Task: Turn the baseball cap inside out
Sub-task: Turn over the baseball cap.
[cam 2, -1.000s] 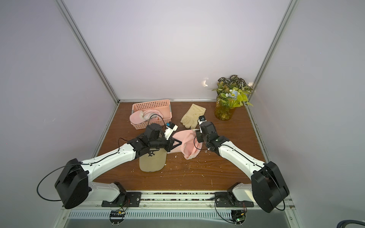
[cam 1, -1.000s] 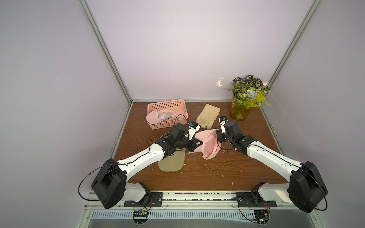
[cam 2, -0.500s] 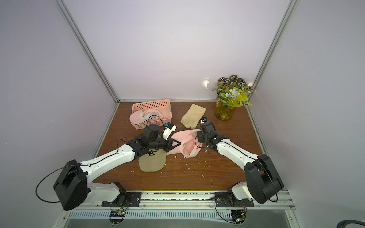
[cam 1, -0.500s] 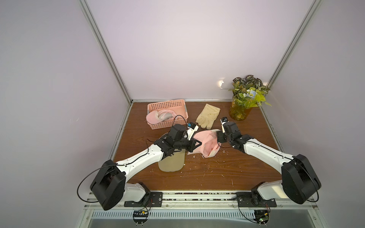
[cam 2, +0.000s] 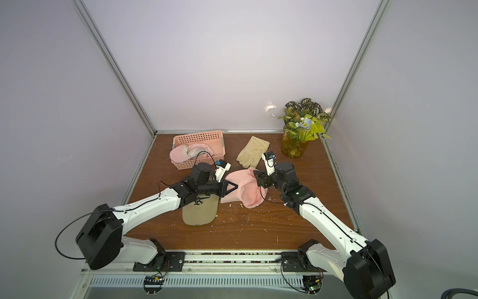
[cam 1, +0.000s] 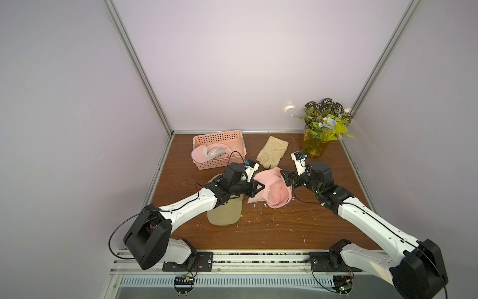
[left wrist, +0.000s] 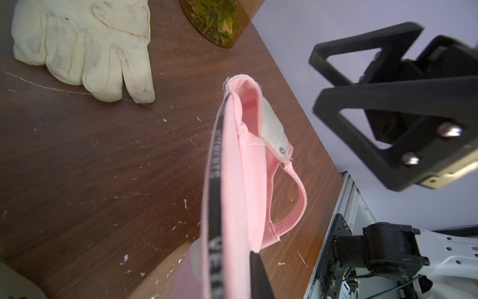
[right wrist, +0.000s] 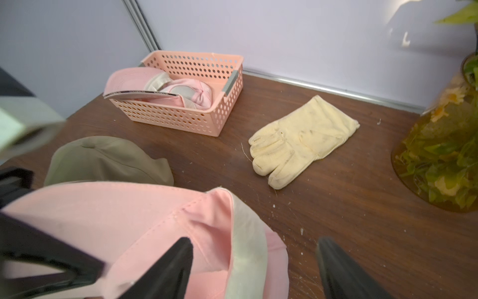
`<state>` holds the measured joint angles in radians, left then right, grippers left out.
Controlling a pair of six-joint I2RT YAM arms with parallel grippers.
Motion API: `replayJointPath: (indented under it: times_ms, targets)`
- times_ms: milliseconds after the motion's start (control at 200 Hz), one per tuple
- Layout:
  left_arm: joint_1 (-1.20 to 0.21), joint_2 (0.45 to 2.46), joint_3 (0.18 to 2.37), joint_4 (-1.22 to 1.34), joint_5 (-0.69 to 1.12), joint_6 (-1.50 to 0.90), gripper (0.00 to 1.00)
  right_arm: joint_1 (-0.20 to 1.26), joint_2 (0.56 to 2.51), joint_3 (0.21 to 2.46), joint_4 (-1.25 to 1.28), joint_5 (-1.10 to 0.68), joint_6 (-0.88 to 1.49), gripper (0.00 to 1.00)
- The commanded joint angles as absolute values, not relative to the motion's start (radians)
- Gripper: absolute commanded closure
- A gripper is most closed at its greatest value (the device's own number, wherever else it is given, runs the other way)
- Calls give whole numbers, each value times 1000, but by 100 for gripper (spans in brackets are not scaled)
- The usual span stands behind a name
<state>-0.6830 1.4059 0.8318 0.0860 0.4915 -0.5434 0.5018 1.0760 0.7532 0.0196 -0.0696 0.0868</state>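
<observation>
Subject item: the pink baseball cap (cam 1: 274,191) (cam 2: 248,191) is located at the middle of the bench (cam 1: 284,227), between the two arms and raised off the surface on its left side. The left claw (cam 1: 261,187) (cam 2: 234,187) is clenched on the cap's rim. In the left wrist view the cap (left wrist: 232,194) runs edge-on away from the claw, with a black lettered band along the rim and the rear strap hanging in a loop. From the top views I cannot settle whether the cap's lowest fold rests on the bench. The right claw (cam 1: 287,181) (cam 2: 260,181) is released. In the right wrist view its fingers (right wrist: 176,259) stand wide apart, one over the cap's crown (right wrist: 129,212) beside a grey inner band, the other over bare wood. It grips nothing. Secondary items: a khaki cap (cam 1: 225,212) (right wrist: 103,160) lies on the bench under the left arm, toward the left edge and partly covered by the arm in both top views. A pink perforated basket (cam 1: 219,134) (right wrist: 181,119) stands near the far left corner and holds a second pink cap (cam 1: 204,155) (right wrist: 134,80). A cream glove (cam 1: 273,151) (left wrist: 82,49) lies flat near the far edge, between the basket and an amber vase of foliage (cam 1: 313,147) (cam 2: 293,148) at the far right corner. White flecks are scattered over the wood around the pink baseball cap.
</observation>
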Motion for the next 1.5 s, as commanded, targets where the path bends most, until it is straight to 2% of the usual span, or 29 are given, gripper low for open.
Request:
replayJointPath:
  times_ms: [0,240,355,455,565,731,986,1491]
  targets:
    - [-677,1408,828,117,494,-561,100,497,1036,742,59,-226,48,21]
    - [-676,1417,829,95,448,-565,100,506,1100,772,-40,-500,19,34]
    - [-676,1425,833,78,436,-563,100,512,1168,781,-70,-496,34,47]
    - [-676,1436,841,45,405,-552,100,515,1232,776,-64,-486,56,51]
    - [-676,1457,852,21,393,-542,100,520,1311,769,-29,-443,91,51]
    - [-676,1488,865,9,376,-541,100,520,1444,798,-18,-324,155,43]
    - [-674,1532,879,-12,331,-529,100,520,1592,866,-45,-35,250,36]
    - [-671,1655,942,-96,164,-471,100,562,1784,946,-65,130,270,35]
